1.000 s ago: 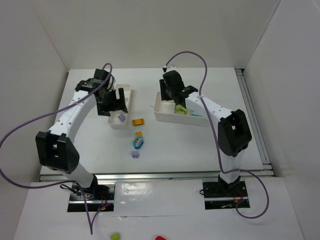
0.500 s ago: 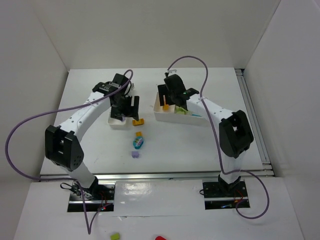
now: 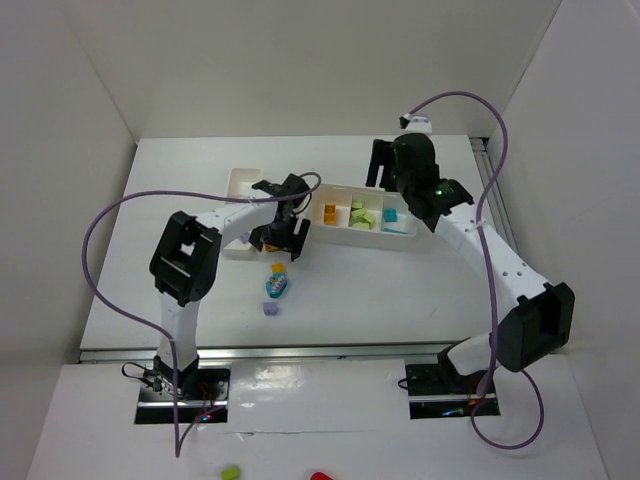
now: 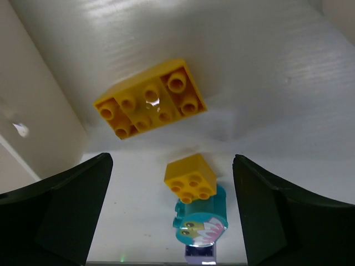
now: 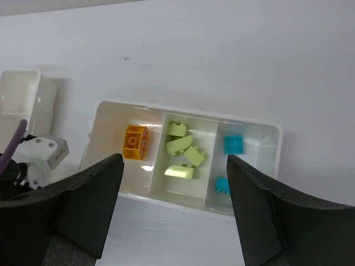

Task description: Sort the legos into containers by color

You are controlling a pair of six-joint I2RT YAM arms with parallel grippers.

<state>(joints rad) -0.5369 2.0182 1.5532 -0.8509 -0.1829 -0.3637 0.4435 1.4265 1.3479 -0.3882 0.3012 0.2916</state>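
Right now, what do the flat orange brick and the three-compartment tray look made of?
Flat orange brick: likely hard moulded plastic, glossy; highlights glint on its studs. Three-compartment tray: probably white plastic, smooth, slightly glossy; soft reflections on its walls.

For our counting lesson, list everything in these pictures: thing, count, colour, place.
wide tray: 1, white, far side of table
narrow tray: 1, white, left of wide tray
orange brick: 1, wide tray, left compartment
green bricks: 4, light green, middle compartment
teal bricks: 2, right compartment
flat brick: 1, yellow, on table under left gripper
small brick: 1, yellow, against teal piece
teal piece: 1, on table
purple brick: 1, on table; another seems to lie in narrow tray
stray bits: 2, green and red, beyond rail
table: 1, white
left gripper: open
right gripper: open, above wide tray
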